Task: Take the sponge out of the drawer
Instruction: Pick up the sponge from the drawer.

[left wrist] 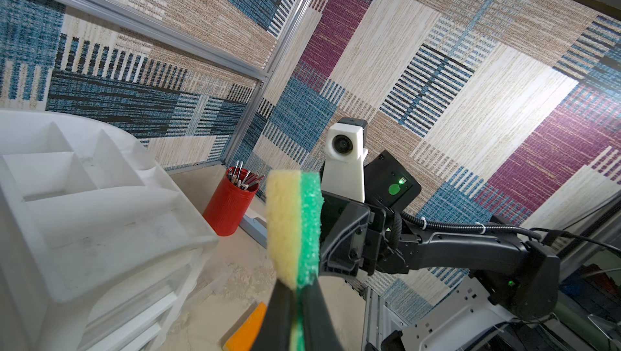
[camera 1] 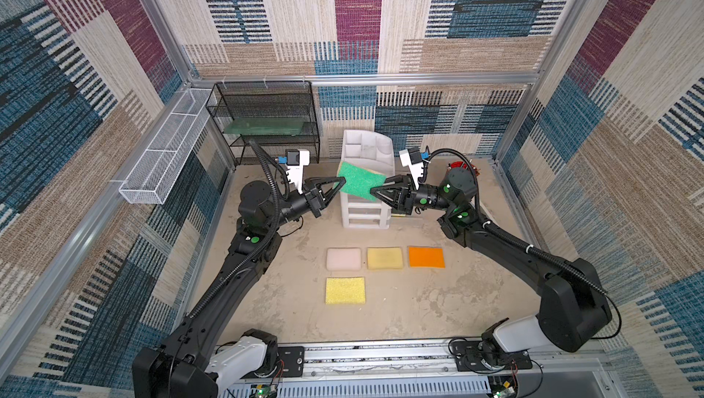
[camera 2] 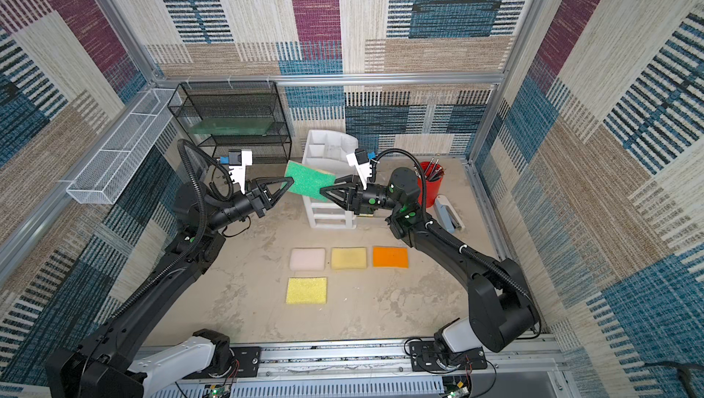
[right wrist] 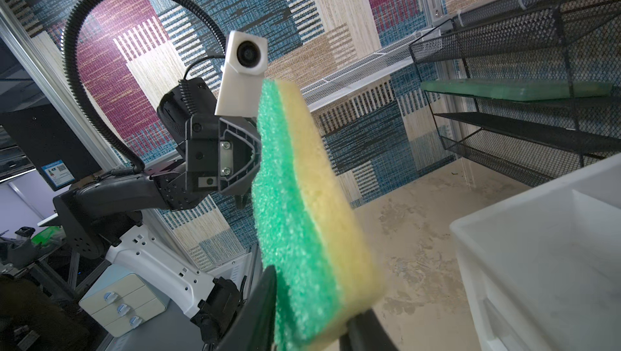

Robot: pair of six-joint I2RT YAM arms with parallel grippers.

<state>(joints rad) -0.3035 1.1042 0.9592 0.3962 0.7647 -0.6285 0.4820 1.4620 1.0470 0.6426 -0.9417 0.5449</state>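
The sponge [camera 1: 356,184] [camera 2: 308,182], green on one face and yellow on the other, hangs tilted in the air over the front of the drawer tower [camera 1: 362,217] [camera 2: 331,219], clear of it. My left gripper [camera 1: 340,182] [camera 2: 289,182] is shut on its left edge, squeezing it thin [left wrist: 295,290]. From the right, my right gripper [camera 1: 373,191] [camera 2: 323,189] has one finger on the green face and the other on the yellow face [right wrist: 312,295]. The tower's three drawers look pushed in.
Several sponges lie on the table in front: pink [camera 1: 343,259], pale yellow [camera 1: 384,257], orange [camera 1: 426,257], bright yellow [camera 1: 345,290]. A black mesh shelf [camera 1: 266,118] and a white wire basket [camera 1: 164,156] stand back left. A red pen cup [camera 2: 430,182] and a grey stapler [camera 2: 447,211] sit at right.
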